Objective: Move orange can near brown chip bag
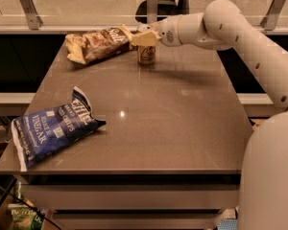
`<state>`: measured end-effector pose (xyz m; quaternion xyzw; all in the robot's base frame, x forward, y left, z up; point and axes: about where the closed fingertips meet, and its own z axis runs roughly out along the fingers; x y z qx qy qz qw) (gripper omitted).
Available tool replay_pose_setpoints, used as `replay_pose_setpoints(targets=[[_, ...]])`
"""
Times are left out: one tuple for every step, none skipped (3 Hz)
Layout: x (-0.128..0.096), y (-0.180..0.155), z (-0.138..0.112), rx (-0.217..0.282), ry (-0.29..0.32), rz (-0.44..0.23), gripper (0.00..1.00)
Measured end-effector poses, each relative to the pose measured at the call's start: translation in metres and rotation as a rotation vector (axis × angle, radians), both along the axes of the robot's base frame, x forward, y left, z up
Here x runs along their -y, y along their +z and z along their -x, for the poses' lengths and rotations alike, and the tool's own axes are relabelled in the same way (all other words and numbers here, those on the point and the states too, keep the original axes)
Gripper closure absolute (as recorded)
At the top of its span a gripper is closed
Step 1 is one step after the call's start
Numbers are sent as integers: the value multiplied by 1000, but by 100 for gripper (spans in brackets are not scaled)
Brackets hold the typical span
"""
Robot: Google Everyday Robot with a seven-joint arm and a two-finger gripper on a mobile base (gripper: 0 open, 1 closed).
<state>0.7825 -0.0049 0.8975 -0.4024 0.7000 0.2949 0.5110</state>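
Note:
The orange can (146, 55) stands upright on the grey table (182, 114) at the far middle, just right of the brown chip bag (96, 43), which lies crinkled at the far left. My gripper (144, 38) reaches in from the right and sits over the can's top, its pale fingers opening around the upper rim. The can's top is hidden by the fingers. A narrow gap of table shows between the can and the bag's right end.
A blue vinegar chip bag (53, 131) lies at the table's front left edge. My white arm (240, 37) spans the far right side. A glass railing with metal posts (29, 6) runs behind the table.

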Motion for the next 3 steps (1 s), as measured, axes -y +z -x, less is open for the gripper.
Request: replay_pose_setpoints(targets=[[-3,-1,0,-2,5,-1,60],[-7,-2,0,-4,9,-1,36],[-10,-4,0,-6,14,-2,15]])
